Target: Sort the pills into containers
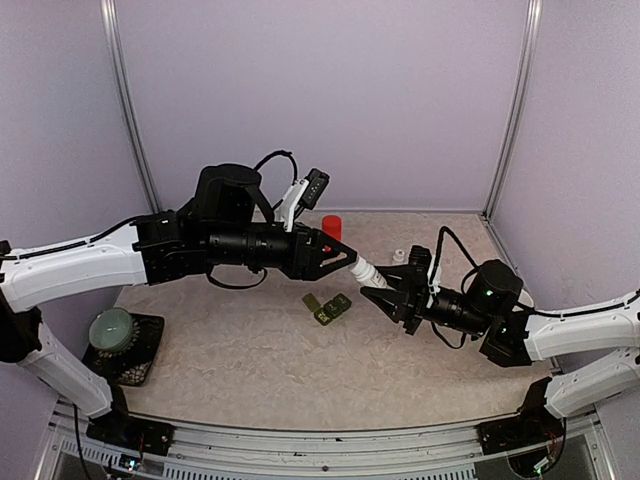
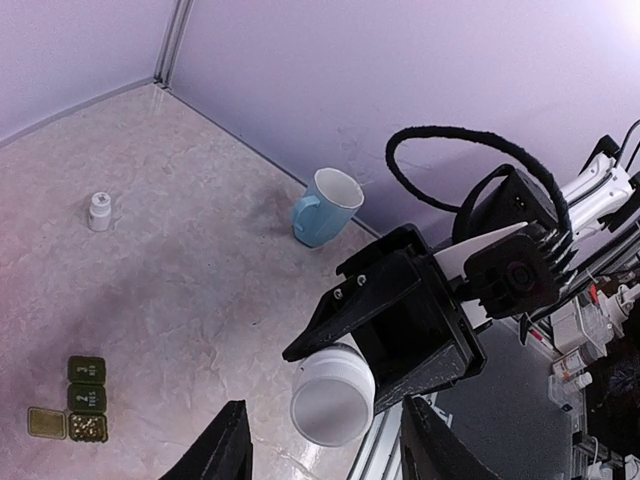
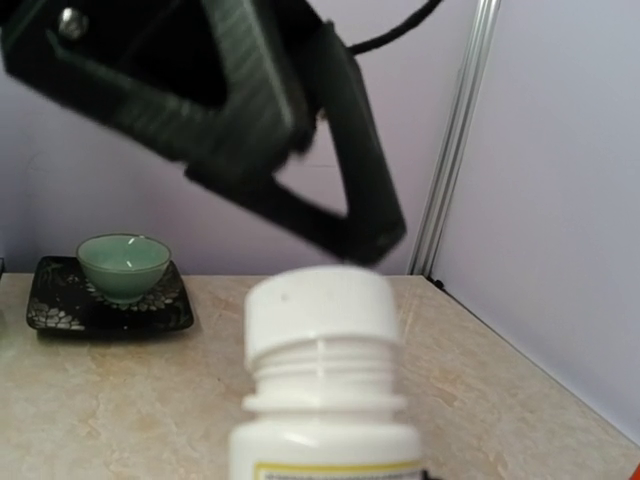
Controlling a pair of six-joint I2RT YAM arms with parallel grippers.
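A white pill bottle (image 1: 366, 271) hangs in the air between both arms, with my right gripper (image 1: 388, 293) shut on its body. Its black fingers (image 2: 385, 300) clasp the bottle at the end away from the white cap (image 2: 332, 400). My left gripper (image 2: 325, 415) is open, one finger on each side of the cap with a gap on both sides. The dark green containers (image 2: 86, 398) lie on the table below, one lid open (image 2: 45, 422). That open compartment (image 2: 88, 429) seems to hold small pills. In the right wrist view the bottle (image 3: 320, 420) fills the lower middle.
A pale blue mug (image 2: 325, 207) stands by the right wall, with a small white bottle (image 2: 99, 211) on the table nearby. A red object (image 1: 331, 225) sits behind the left gripper. A green cup (image 1: 112, 328) rests on a black tray (image 1: 140, 365) at the left.
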